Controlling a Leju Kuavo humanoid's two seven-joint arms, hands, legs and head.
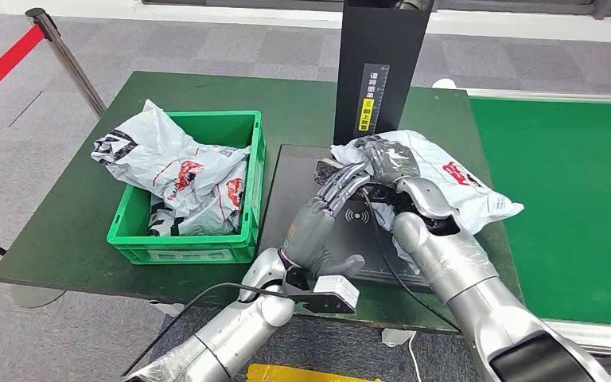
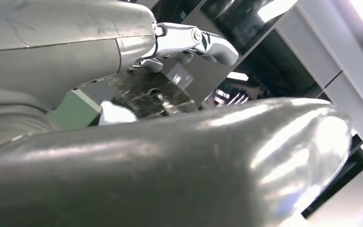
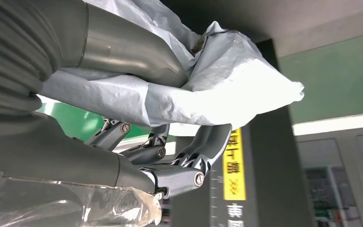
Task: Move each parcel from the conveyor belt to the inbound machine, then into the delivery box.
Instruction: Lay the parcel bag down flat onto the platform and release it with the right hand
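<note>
One grey parcel [image 1: 437, 171] sits over the inbound machine [image 1: 302, 208] plate, gripped by the right hand [image 1: 388, 163], likely so its label gets scanned. The left hand [image 1: 336, 197] hovers beside it with fingers spread, holding nothing. The green delivery box [image 1: 248, 208] nearby already holds parcels

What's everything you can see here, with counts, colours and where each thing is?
parcel: one, white with red print, on the scanner pad, held by the right robot hand
bin: one, green, on the table left of the pad, holding several white parcels
pad: one, black, table centre
column: one, black with yellow label, behind the pad
table: one, dark green
belt: one, green, at right
post: one, metal, red tape, far left
left robot hand: over the pad
right robot hand: gripping the parcel
</note>
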